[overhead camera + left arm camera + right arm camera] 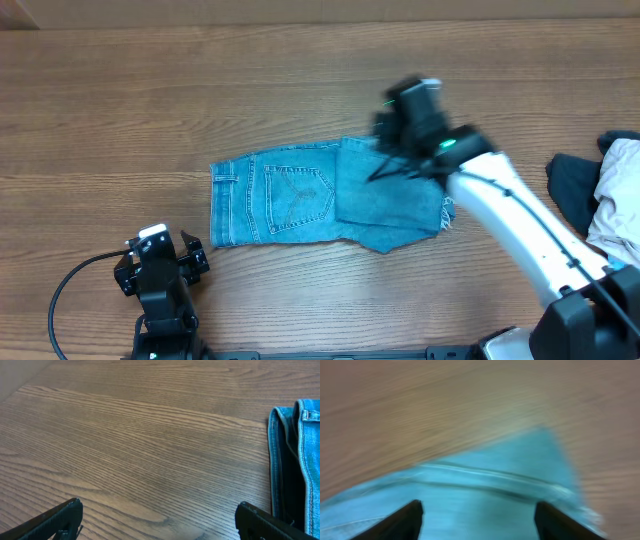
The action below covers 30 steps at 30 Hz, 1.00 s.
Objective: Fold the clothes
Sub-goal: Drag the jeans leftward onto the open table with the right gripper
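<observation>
The light blue denim jeans (300, 195) lie folded in the middle of the table, waistband to the left and a stitched back pocket facing up, with a frayed hem at the right. My right gripper (390, 160) hovers over the jeans' upper right part. In the right wrist view its jaws (477, 520) are open and empty above blurred denim (485, 495). My left gripper (165, 255) rests near the front left, open and empty. In the left wrist view (157, 520) the jeans' waistband edge (295, 460) shows at the right.
A pile of other clothes, dark (575, 190) and white (618, 195), lies at the table's right edge. A black cable (75, 290) loops by the left arm's base. The wooden table (150, 100) runs to a far edge at the top.
</observation>
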Motion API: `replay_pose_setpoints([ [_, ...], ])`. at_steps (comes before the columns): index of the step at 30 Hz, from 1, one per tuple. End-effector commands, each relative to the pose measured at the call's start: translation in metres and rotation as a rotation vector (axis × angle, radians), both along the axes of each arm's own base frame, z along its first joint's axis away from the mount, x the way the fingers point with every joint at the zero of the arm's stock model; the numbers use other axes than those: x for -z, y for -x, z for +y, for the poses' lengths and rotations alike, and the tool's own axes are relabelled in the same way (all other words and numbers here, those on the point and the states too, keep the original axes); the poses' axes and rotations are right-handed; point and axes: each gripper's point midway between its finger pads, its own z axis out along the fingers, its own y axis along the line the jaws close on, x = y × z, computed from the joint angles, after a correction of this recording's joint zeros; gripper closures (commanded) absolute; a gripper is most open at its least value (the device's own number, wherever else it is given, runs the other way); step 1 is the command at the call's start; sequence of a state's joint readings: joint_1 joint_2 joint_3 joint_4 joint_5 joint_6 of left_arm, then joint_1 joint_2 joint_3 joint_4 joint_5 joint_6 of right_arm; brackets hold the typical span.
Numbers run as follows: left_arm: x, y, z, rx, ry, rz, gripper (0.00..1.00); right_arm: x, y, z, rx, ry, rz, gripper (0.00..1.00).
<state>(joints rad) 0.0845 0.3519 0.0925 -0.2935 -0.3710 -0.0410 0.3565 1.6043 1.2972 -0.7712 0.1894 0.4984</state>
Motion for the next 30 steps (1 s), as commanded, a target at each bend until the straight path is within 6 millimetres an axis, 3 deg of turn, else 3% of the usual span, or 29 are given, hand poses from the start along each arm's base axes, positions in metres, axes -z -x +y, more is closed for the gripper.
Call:
replay_pose_setpoints([
  [1, 0.000, 0.002, 0.002, 0.000, -0.021, 0.014, 0.00, -0.002, 0.004, -0.099, 0.227, 0.003, 0.071, 0.20],
  [3, 0.000, 0.002, 0.002, 0.000, -0.021, 0.015, 0.00, 0.006, 0.013, -0.125, 0.220, -0.168, 0.136, 0.20],
  [6, 0.000, 0.002, 0.002, 0.000, -0.021, 0.015, 0.00, 0.015, 0.030, -0.132, 0.090, -0.330, 0.177, 0.24],
  [8, 0.000, 0.002, 0.002, 0.000, -0.021, 0.015, 0.00, 0.030, 0.046, -0.135, 0.109, -0.355, 0.240, 0.37],
  [10, 0.000, 0.002, 0.002, 0.000, -0.021, 0.014, 0.00, 0.043, 0.060, -0.115, 0.058, -0.424, 0.286, 0.50],
  [13, 0.000, 0.002, 0.002, 0.000, -0.021, 0.015, 0.00, 0.063, 0.079, -0.098, 0.032, -0.450, 0.360, 0.43],
  [17, 0.000, 0.002, 0.002, 0.000, -0.021, 0.014, 0.00, 0.087, 0.094, -0.093, 0.046, -0.449, 0.404, 0.41],
  [24, 0.000, 0.002, 0.002, 0.000, -0.021, 0.015, 0.00, 0.110, 0.103, -0.076, -0.001, -0.484, 0.394, 0.43],
  [30, 0.000, 0.002, 0.002, 0.000, -0.021, 0.015, 0.00, 0.109, 0.096, -0.053, -0.091, -0.460, 0.364, 0.44],
])
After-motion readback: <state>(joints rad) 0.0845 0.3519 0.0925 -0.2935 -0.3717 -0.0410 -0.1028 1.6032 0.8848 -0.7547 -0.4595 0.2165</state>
